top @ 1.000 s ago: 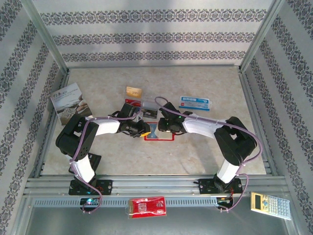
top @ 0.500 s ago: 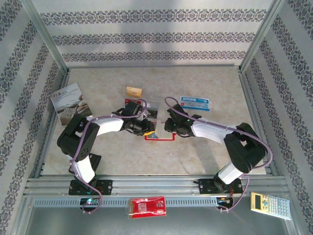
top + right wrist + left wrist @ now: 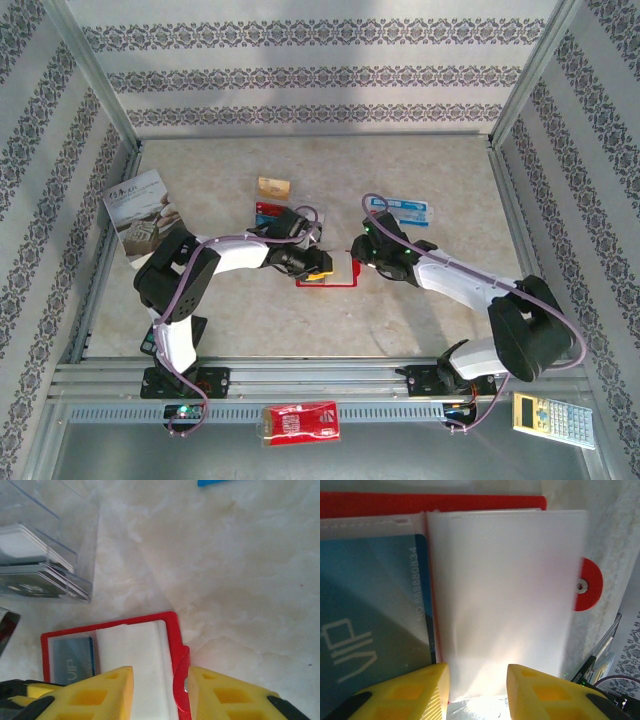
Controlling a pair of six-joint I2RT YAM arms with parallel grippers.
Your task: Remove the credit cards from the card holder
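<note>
The card holder (image 3: 338,280) lies open in the middle of the table (image 3: 430,310), between the two arms. And the left end effector (image 3: 476,690) is released, yellow fingers (image 3: 415,692) parted over the near edge of a pale pocket (image 3: 502,595). A blue VIP card (image 3: 370,625) sits in the pocket just beside it. The right end effector (image 3: 161,695) is released too, straddling the holder's red edge. An orange-yellow card (image 3: 273,187) lies on the table farther back, well apart
</note>
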